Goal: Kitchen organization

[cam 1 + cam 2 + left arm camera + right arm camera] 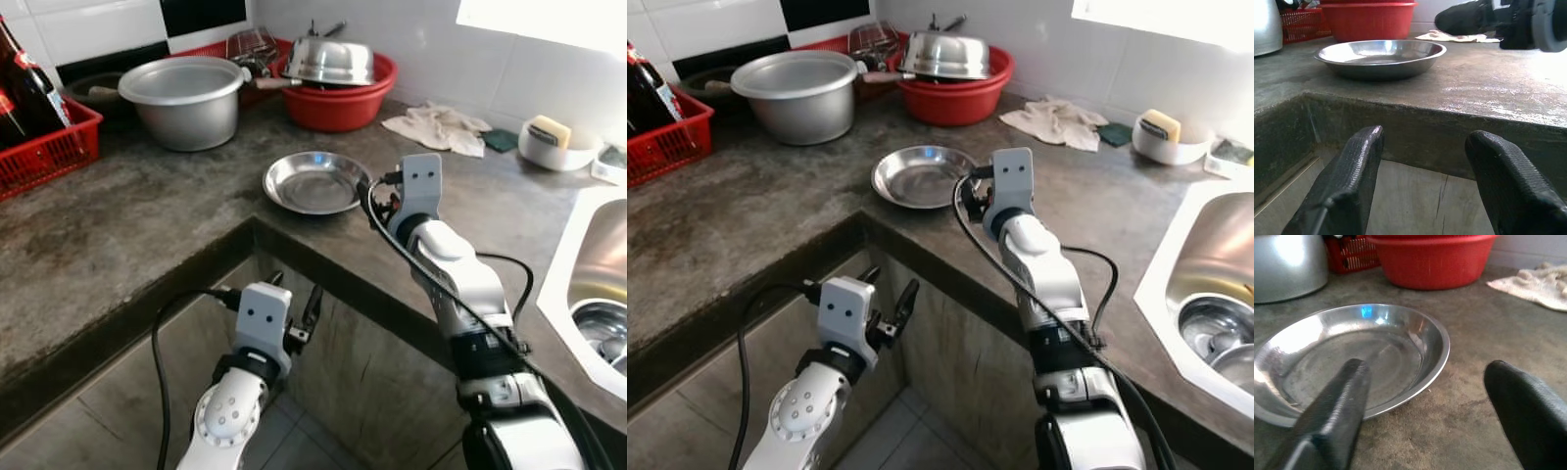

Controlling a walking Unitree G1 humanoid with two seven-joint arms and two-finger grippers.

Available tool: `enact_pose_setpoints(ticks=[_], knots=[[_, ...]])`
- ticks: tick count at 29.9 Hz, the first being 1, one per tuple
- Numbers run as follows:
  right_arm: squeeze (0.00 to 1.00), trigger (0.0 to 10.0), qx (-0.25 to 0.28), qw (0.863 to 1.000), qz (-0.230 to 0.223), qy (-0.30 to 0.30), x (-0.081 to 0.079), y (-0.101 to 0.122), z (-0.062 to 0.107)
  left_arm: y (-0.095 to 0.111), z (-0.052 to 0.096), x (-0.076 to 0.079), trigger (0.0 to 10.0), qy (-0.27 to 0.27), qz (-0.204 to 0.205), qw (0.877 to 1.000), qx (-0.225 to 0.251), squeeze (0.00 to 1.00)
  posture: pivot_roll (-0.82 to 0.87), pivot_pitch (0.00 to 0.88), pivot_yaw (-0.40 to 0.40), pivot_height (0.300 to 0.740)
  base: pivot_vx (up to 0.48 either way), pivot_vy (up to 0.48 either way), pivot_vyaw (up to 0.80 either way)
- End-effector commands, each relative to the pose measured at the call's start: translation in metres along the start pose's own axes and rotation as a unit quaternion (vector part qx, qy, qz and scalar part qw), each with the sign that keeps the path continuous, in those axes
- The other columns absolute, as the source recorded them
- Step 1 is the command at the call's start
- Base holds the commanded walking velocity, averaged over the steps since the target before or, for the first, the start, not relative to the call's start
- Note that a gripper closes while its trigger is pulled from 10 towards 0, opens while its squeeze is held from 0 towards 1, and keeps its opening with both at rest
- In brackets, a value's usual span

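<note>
— Right gripper (1422,396), status?
— Fingers spread wide, empty, poised over the near rim of the steel plate (315,181); one finger (1334,404) lies above the plate's bowl, the other over bare countertop (127,235).

— Plate location?
— Flat on the countertop near its inner corner edge, in front of the red basin (340,98) and the large metal pot (186,98).

— Left gripper (299,318)?
— Also parted wide, empty, held below the counter edge, facing it.

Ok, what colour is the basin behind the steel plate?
Red basin, clearest in the right wrist view.
</note>
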State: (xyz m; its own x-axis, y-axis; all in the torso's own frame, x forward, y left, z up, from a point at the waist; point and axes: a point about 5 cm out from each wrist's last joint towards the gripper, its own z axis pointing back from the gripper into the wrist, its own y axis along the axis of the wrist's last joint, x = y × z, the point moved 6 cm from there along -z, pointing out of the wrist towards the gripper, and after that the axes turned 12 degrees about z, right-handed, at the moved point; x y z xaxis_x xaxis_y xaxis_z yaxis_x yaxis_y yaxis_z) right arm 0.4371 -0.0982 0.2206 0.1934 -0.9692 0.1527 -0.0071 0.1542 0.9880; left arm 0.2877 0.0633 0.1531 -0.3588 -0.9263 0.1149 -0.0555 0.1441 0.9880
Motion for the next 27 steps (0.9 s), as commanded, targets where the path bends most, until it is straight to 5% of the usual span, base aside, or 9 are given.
enact_pose_setpoints(ticks=[1,2,3,12,27], knots=[[0.24,10.0,-0.009,1.000,-0.014,-0.012,0.006,0.006,-0.009,0.002,0.005,0.009,10.0,-0.008,0.010,1.000,-0.001,0.00,0.07,0.117,-0.077,0.740,0.000,0.000,0.00],[0.24,10.0,-0.009,1.000,-0.014,-0.012,0.006,0.006,-0.009,0.002,0.005,0.009,10.0,-0.008,0.010,1.000,-0.001,0.00,0.07,0.117,-0.077,0.740,0.000,0.000,0.00],[0.00,10.0,-0.016,0.999,-0.029,-0.025,0.010,0.012,-0.018,0.000,0.007,0.010,10.0,-0.006,0.012,1.000,-0.005,0.00,0.07,0.122,-0.085,0.740,0.000,0.000,0.00],[0.00,10.0,-0.055,0.997,-0.060,-0.017,0.007,0.018,-0.036,-0.003,0.013,0.011,10.0,0.001,0.017,1.000,-0.013,0.00,0.07,0.144,-0.097,0.740,0.000,0.000,0.00],[0.00,10.0,-0.153,0.987,-0.039,0.028,-0.013,0.000,-0.041,-0.002,0.012,0.010,10.0,0.009,0.019,1.000,-0.013,0.00,0.06,0.149,-0.107,0.740,0.000,0.000,0.00]])
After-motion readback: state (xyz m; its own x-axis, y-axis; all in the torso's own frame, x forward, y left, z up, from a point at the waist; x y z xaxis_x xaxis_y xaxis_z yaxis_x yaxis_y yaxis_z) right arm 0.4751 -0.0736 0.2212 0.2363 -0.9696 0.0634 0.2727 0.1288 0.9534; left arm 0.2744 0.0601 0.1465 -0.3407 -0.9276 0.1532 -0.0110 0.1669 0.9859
